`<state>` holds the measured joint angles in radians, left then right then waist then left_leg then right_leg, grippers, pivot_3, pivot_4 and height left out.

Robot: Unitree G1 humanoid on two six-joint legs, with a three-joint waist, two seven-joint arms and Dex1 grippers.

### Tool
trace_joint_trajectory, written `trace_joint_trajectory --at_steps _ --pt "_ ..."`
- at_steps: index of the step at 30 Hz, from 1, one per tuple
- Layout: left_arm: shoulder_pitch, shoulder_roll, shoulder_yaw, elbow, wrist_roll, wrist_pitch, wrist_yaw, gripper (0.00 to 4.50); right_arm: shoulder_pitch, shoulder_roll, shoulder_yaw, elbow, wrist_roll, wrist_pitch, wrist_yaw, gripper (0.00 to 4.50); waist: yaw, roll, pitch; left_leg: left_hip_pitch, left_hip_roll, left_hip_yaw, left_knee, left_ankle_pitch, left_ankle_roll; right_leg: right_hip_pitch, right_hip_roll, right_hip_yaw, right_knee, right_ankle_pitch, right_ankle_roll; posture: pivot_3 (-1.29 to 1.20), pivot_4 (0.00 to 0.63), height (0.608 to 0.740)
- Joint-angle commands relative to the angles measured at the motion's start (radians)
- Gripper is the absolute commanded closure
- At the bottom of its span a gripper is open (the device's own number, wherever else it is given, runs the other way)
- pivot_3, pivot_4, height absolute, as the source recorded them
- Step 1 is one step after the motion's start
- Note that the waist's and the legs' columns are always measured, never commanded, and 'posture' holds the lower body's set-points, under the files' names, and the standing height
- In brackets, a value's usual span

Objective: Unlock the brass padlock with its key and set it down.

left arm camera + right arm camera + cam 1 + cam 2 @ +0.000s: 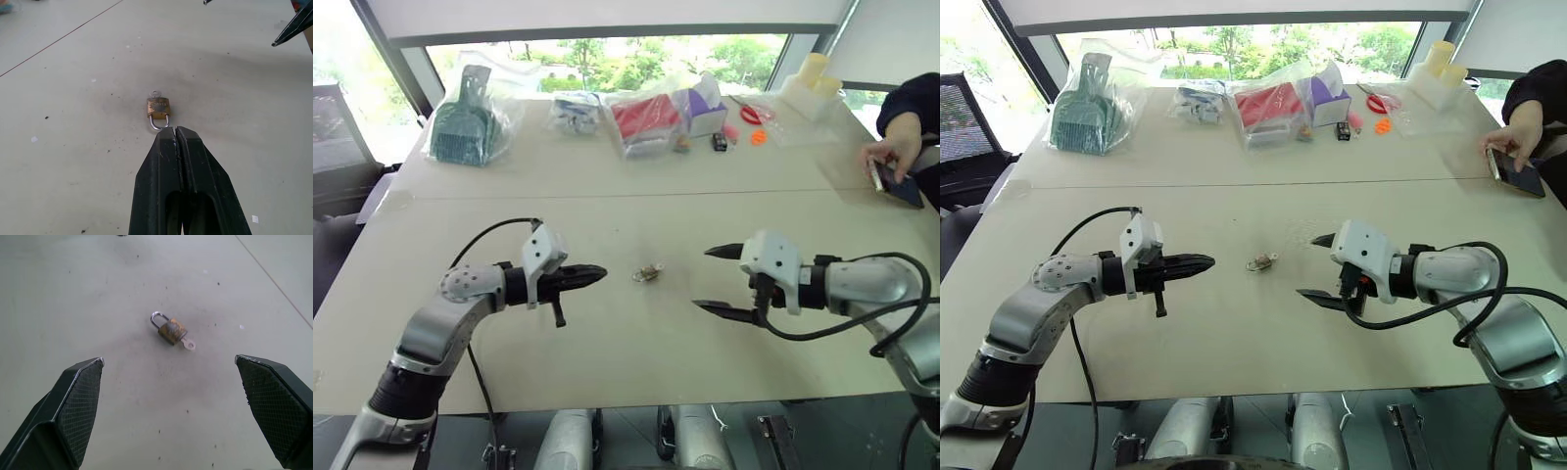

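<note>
Brass padlock [648, 273] lying flat mid-tabletop [607, 176], between two robot arms.

Its key [189, 344] sits in the keyhole. Long axis runs left-right: shackle toward the left gripper [597, 273], key toward the right gripper [717, 280]. Left jaws are pressed together, empty; right jaws spread wide, empty. A careless pinch could skid the small lock away.

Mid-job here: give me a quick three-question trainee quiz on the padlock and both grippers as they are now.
1. True or false: the small brass padlock with a silvery shackle lies on the beige table, held by neither gripper.
2. Which gripper has its black fingers spread wide? A. left gripper B. right gripper
3. What silvery thing sticks out of the padlock's body, opposite the shackle?

Key: 1 true; 2 B; 3 the key.
</note>
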<state>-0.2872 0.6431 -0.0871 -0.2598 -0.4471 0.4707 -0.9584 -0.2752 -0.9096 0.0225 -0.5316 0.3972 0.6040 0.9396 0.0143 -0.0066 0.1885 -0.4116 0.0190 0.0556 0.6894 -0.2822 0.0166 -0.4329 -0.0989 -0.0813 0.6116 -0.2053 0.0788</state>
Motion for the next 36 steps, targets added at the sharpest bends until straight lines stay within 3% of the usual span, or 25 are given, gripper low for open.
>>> trace_joint_trajectory --at_steps 1,10,30,33,36 --pt "-0.001 0.007 0.022 -0.024 0.007 -0.024 0.001 4.5 -0.015 0.012 0.021 0.014 -0.013 -0.032 0.01 0.03 0.002 0.0 0.0 0.0 0.0 0.0 0.0 0.0 0.0 0.0 0.0 0.0 0.0 0.0 0.0 0.0 0.15 0.74" --pt "0.018 0.001 0.0 -0.057 0.03 -0.022 0.024 4.5 0.011 0.016 0.015 0.017 -0.03 -0.037 -0.008 0.03 0.001 0.0 0.0 0.0 0.0 0.0 0.0 0.0 0.0 0.0 0.0 0.0 0.0 0.0 0.0 0.0 0.15 0.74" --pt "0.04 -0.14 -0.077 -0.005 0.16 -0.094 0.152 4.5 0.002 0.028 0.02 0.001 -0.045 -0.034 -0.03 0.03 0.001 0.0 0.0 0.0 0.0 0.0 0.0 0.0 0.0 0.0 0.0 0.0 0.0 0.0 0.0 0.0 0.15 0.74" --pt "0.021 -0.166 -0.109 0.03 0.184 -0.105 0.159 3.73 0.012 0.036 0.018 -0.02 -0.037 -0.021 -0.05 0.0 0.001 0.0 0.0 0.0 0.0 0.0 0.0 0.0 0.0 0.0 0.0 0.0 0.0 0.0 0.0 0.0 0.15 0.74" --pt "-0.008 -0.21 -0.165 0.082 0.231 -0.139 0.167 2.4 0.019 0.043 0.02 -0.027 -0.04 -0.019 -0.067 0.0 0.004 0.0 0.0 0.0 -0.001 0.0 0.0 0.0 0.0 0.001 0.0 0.0 0.0 0.0 0.0 0.0 0.15 0.74"
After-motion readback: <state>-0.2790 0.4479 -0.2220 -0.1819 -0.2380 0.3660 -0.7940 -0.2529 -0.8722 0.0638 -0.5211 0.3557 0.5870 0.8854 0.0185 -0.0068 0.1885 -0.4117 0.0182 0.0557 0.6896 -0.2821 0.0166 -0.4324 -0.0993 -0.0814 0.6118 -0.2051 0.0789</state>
